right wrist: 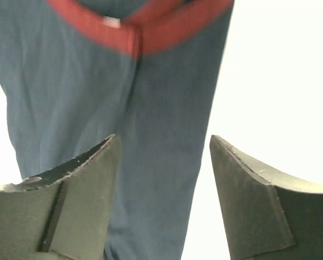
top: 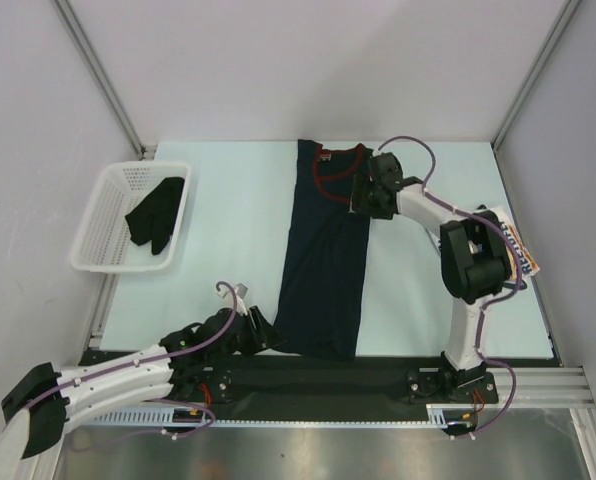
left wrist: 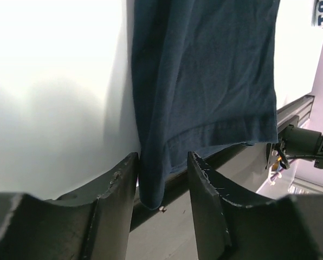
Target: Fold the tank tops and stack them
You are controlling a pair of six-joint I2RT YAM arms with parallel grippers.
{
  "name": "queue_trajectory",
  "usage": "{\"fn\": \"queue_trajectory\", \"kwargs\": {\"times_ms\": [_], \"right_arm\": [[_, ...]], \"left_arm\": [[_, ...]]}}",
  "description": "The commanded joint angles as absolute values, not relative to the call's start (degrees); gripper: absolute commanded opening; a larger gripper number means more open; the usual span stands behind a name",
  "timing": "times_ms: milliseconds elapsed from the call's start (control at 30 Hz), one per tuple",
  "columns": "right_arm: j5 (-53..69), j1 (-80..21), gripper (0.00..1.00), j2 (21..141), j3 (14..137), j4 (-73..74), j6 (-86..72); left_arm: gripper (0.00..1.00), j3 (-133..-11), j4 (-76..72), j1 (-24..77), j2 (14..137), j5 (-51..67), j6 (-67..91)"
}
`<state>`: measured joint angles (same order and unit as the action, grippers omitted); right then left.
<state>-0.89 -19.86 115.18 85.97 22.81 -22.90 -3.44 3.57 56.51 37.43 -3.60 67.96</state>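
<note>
One navy tank top (top: 323,260) with dark-red trim (top: 330,170) lies on the table as a long narrow strip, neck at the far end. My left gripper (top: 263,335) is at its near left corner. In the left wrist view that gripper (left wrist: 162,157) is open, and the folded corner of the cloth (left wrist: 205,81) hangs between the jaws against the left finger only. My right gripper (top: 361,195) hovers at the far right shoulder. It (right wrist: 164,138) is open, with a navy strap (right wrist: 123,162) and the red trim (right wrist: 140,27) lying beneath the jaws.
A white basket (top: 88,262) at the far left holds a dark crumpled cloth (top: 156,215). A white item with coloured print (top: 523,250) lies at the table's right edge, partly hidden by the right arm. The black base rail (top: 308,385) runs along the near edge.
</note>
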Motion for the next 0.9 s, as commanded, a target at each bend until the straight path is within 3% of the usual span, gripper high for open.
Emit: {"fn": "queue_trajectory", "kwargs": {"times_ms": [0, 100, 433, 633, 733, 800, 867], "right_arm": [[-0.53, -19.17, 0.71, 107.06, 78.68, 17.85, -23.73], [3.16, -17.67, 0.63, 106.52, 75.59, 15.82, -24.43], [8.17, -15.38, 0.50, 115.57, 78.13, 13.98, -26.63], [6.68, -15.29, 0.39, 120.49, 82.17, 16.43, -26.19], [5.89, -14.94, 0.23, 123.12, 84.37, 17.66, -26.10], [5.28, -14.42, 0.05, 124.01, 85.60, 18.54, -26.19], [4.31, -13.72, 0.00, 124.54, 86.39, 18.98, -26.63]], "left_arm": [[0.48, 4.48, 4.14, 56.95, 40.60, -2.64, 66.27], [0.43, 5.18, 1.42, 57.13, 42.18, -1.85, 66.01], [0.25, 5.27, 0.62, 57.92, 42.28, -1.23, 65.65], [0.23, 6.06, -1.67, 58.71, 42.45, -0.79, 66.71], [0.22, 6.24, -3.69, 59.24, 43.42, -0.53, 67.23], [0.22, 5.80, -5.09, 59.59, 44.81, -0.44, 67.50], [0.21, 5.71, -7.11, 60.38, 45.96, -0.44, 67.94]]}}
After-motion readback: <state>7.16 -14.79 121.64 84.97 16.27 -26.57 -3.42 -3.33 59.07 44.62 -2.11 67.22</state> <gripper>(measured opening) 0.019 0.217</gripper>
